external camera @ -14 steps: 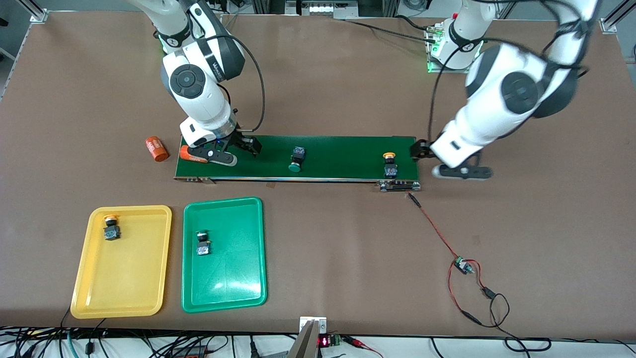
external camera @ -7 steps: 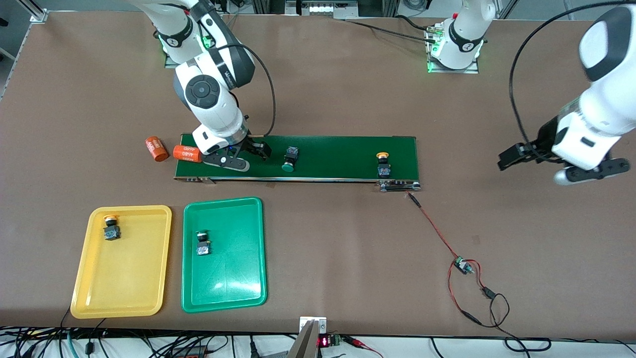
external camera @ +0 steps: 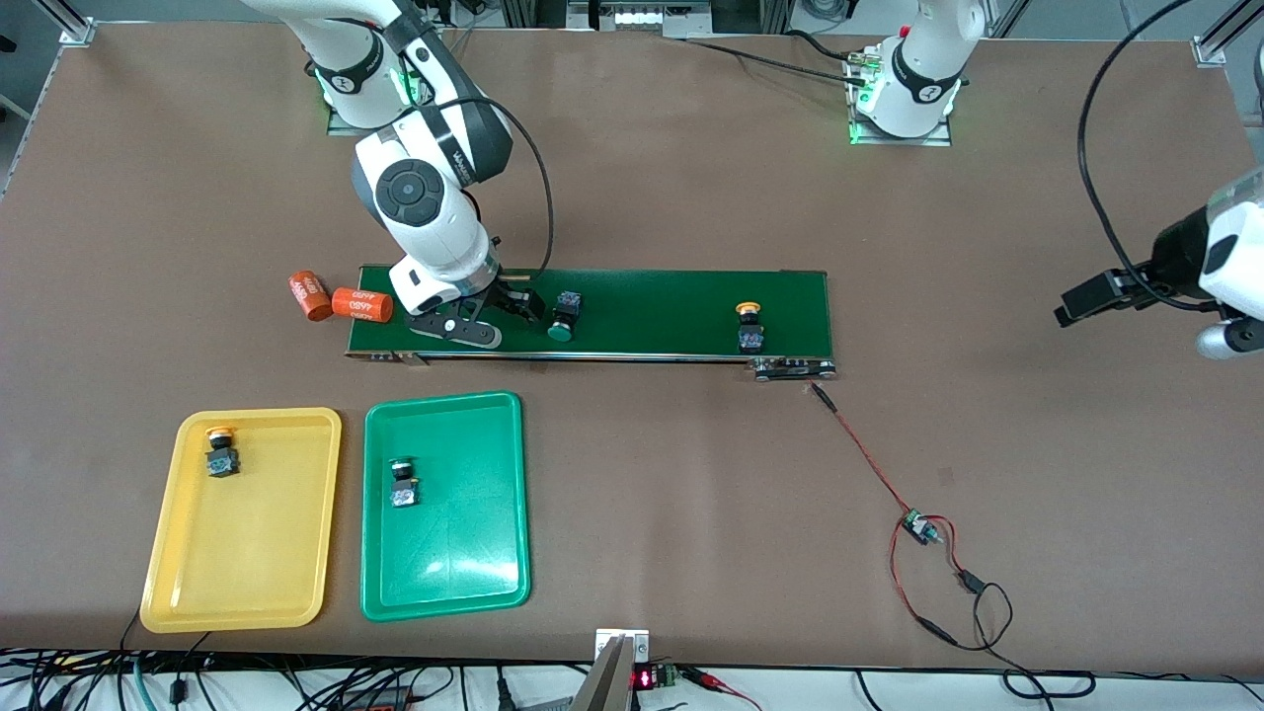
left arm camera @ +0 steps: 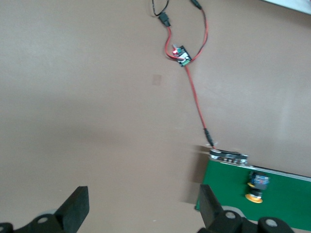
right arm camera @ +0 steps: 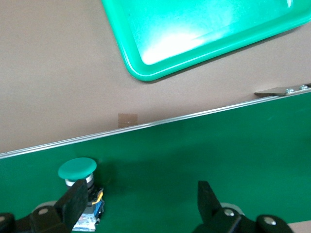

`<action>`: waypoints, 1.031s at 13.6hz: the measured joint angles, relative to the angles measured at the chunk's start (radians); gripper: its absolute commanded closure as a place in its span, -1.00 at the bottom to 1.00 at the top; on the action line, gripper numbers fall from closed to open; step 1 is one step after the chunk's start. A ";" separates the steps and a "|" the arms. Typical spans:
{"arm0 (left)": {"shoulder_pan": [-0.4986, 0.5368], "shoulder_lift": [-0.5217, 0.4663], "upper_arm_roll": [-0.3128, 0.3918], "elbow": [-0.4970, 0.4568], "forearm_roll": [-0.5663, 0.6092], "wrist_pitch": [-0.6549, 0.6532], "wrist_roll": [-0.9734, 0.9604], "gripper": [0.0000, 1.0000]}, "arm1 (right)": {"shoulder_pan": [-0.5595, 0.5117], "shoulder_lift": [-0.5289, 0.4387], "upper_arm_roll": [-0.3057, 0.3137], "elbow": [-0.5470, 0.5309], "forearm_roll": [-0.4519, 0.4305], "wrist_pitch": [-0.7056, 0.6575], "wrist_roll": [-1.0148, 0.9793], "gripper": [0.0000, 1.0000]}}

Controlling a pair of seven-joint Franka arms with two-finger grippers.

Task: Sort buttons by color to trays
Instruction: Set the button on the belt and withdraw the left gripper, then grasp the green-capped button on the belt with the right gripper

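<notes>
While the left gripper (external camera: 1136,316) hangs over bare bench (external camera: 691,178) at the left arm's end, well apart from every button, its fingers (left arm camera: 75,206) stand spread with nothing between them.

Low over the conveyor belt (external camera: 652,306) at the right arm's end, the right gripper (external camera: 494,318) also has its fingers (right arm camera: 73,201) released and holding nothing. The green button on the belt (external camera: 563,316) lies just beside one fingertip, outside the gap rather than in it; whether it touches cannot be told. It lies on its side, long axis across the belt, green cap toward the front camera and black body away from it.

Farther along the belt toward the left arm's end, well clear of both sets of fingers, the yellow button on the belt (external camera: 750,328) lies with its long axis also across the belt, but its cap points away from the front camera.

Nearer the front camera than the belt sit the yellow tray (external camera: 247,592) and the green tray (external camera: 454,583), side by side. The yellow button in the tray (external camera: 221,449) and the green button in the tray (external camera: 402,484) each lie in the tray of their own colour, far from either gripper, body toward the camera.

Two orange cylinders (external camera: 336,299) lie at the belt's end just beside the right gripper, one on the bench, the other at the belt's edge.
</notes>
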State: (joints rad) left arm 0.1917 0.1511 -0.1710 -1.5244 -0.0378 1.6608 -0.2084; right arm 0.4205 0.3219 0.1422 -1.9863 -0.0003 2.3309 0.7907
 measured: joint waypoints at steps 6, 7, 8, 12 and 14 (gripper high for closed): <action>-0.148 0.004 0.177 0.006 0.000 0.000 0.085 -1.00 | 0.030 0.034 0.001 0.020 -0.002 0.000 0.053 -1.00; -0.152 0.004 0.181 0.006 0.000 0.000 0.092 -1.00 | 0.039 0.046 0.001 0.029 -0.002 0.000 0.061 -1.00; -0.151 0.004 0.185 0.006 0.000 0.000 0.098 -1.00 | 0.044 0.057 0.001 0.037 -0.003 0.000 0.066 -1.00; -0.152 0.004 0.192 0.006 -0.001 0.000 0.105 -1.00 | 0.047 0.081 0.000 0.052 -0.003 0.000 0.068 -1.00; -0.152 0.004 0.192 0.006 -0.001 0.000 0.105 -1.00 | 0.047 0.088 0.000 0.053 -0.013 0.000 0.068 -1.00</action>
State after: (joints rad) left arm 0.0397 0.1547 0.0210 -1.5182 -0.0386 1.6609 -0.1034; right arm 0.4677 0.4103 0.1423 -1.9333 -0.0132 2.3312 0.8592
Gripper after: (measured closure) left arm 0.000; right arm 0.000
